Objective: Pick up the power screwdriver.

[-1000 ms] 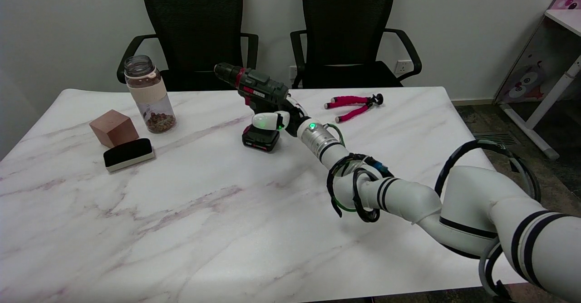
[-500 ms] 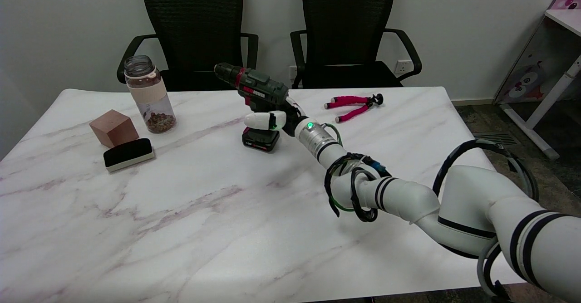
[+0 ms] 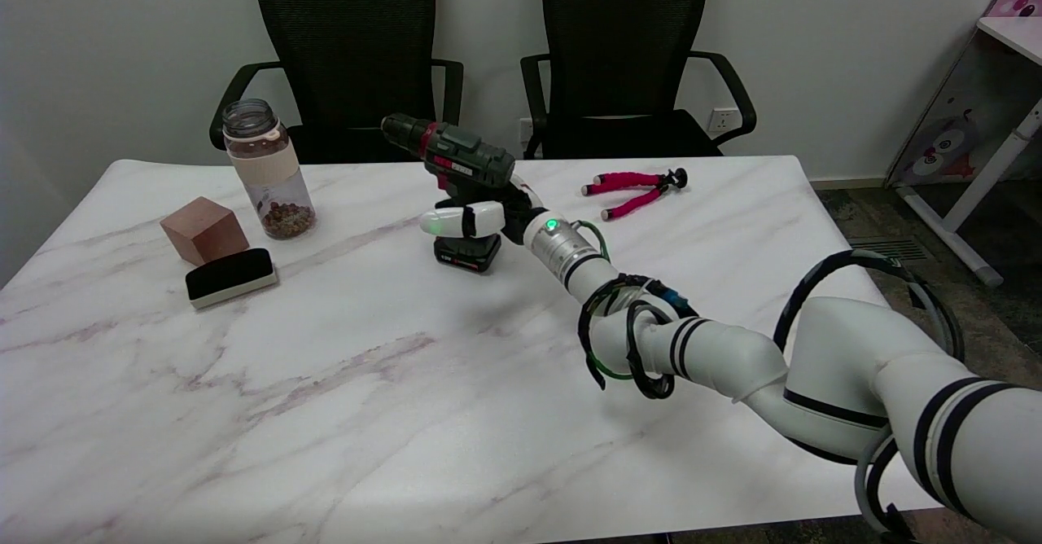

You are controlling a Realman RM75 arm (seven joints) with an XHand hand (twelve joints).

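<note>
The white marble-patterned tabletop [image 3: 366, 414] carries one dark green power screwdriver [image 3: 456, 177], one clear plastic jar [image 3: 264, 171], one brown wooden cube [image 3: 203, 229], one black-topped eraser block [image 3: 231, 276] and one pink flexible-legged mini tripod [image 3: 635, 188], with two black mesh office chairs [image 3: 350, 47] behind.

A pale grey wall [image 3: 122, 39] runs behind everything, plain and evenly lit, with a white socket [image 3: 721, 120] low on it. Two black mesh-backed office chairs stand side by side against the far edge of the table: the left chair [image 3: 342, 47] and the right chair [image 3: 627, 47], both with curved armrests. The table [image 3: 326, 414] has a white marble-look top with pinkish-grey veins, catching a soft sheen. To the right, dark patterned carpet [image 3: 887, 218] covers the floor, and a white desk [image 3: 1013, 35] stands there with a slanted leg and a cartoon owl panel.
</note>
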